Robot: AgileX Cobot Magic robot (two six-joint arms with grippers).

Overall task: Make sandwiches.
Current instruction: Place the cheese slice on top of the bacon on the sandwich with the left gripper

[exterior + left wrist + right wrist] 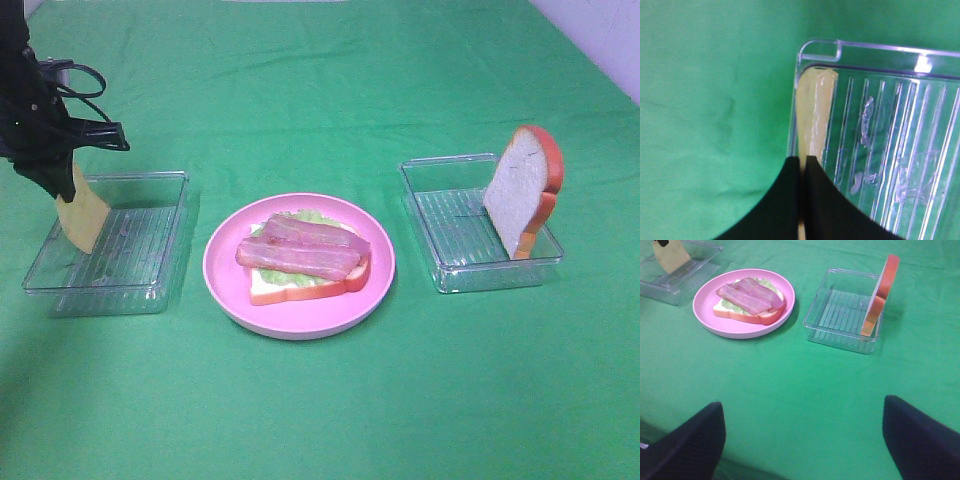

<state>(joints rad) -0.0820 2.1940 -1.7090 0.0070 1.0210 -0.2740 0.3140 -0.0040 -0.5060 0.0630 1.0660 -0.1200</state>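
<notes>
A half-built sandwich [305, 255] lies on the pink plate [225, 270]: a bread slice with orange-red crust, lettuce and bacon strips on top. The yellow cheese square [85, 215] hangs edge-down in the left clear tray [150, 290], and my left gripper [62, 190] is shut on its upper edge. In the left wrist view the gripper [803, 159] pinches the cheese [815, 115] near the tray's corner. A second bread slice [520, 190] stands leaning in the right clear tray [450, 270]. My right gripper [802, 415] stands open, well short of the plate [785, 295] and bread [880, 295].
Green cloth covers the whole table. Both trays have raised clear walls, one on each side of the plate. A pale wall edge shows at the far right corner [600, 40]. The right arm is outside the high view.
</notes>
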